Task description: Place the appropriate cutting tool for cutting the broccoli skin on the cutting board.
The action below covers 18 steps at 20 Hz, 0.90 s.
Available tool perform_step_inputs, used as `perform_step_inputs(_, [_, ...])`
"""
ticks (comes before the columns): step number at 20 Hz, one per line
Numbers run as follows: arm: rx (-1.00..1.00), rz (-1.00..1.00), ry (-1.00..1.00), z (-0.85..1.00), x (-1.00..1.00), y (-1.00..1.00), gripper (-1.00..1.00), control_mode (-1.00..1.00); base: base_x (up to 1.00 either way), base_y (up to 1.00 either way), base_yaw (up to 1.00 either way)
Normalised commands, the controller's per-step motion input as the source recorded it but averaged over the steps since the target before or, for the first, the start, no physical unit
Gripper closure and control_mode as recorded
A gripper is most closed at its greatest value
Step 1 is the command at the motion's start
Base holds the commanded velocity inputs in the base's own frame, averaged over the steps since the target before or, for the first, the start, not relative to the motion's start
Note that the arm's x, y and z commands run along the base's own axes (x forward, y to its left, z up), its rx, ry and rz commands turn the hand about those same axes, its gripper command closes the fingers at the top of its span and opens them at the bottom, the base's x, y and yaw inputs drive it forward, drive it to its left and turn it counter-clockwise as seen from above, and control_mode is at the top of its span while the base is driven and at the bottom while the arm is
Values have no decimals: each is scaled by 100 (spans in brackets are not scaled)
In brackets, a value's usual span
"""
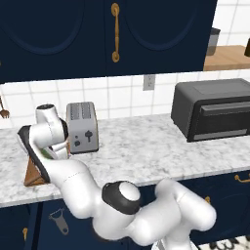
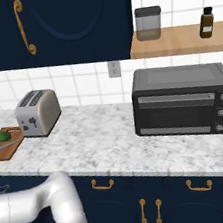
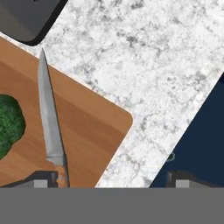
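1. Knife (image 3: 49, 118): slim silver-grey blade tapering to a fine point, orange-brown handle at its base. It lies lengthwise over the cutting board (image 3: 94, 131), just beside the broccoli (image 3: 9, 124).
2. Gripper (image 3: 111, 180): the two dark fingertips stand well apart, and the knife handle sits against the left one. They do not grip the handle.
3. Judged step: setting the knife down on the board. To do it well, keep the blade flat and inside the board's edges, clear of the broccoli, then lift straight off.
4. Board: flat brown wood with visible grain and a rounded corner.
5. Broccoli: dark green, lumpy.
6. Counter (image 3: 166, 65): speckled grey-white marble.
7. Toaster (image 2: 37, 113): boxy brushed metal, near the board.
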Motion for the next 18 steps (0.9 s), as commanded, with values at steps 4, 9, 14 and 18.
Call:
perform_step_inputs(4, [25, 0, -3, 4, -86, -100, -100, -100, 0, 0, 0])
perform_step_inputs(9, [32, -1, -2, 0, -86, -100, -100, -100, 0, 0, 0])
perform_step_inputs(14, [31, 0, -1, 3, -48, -100, -100, -100, 0, 0, 0])
perform_step_inputs(18, [27, 0, -8, 32, -35, -100, -100, -100, 0, 0, 0])
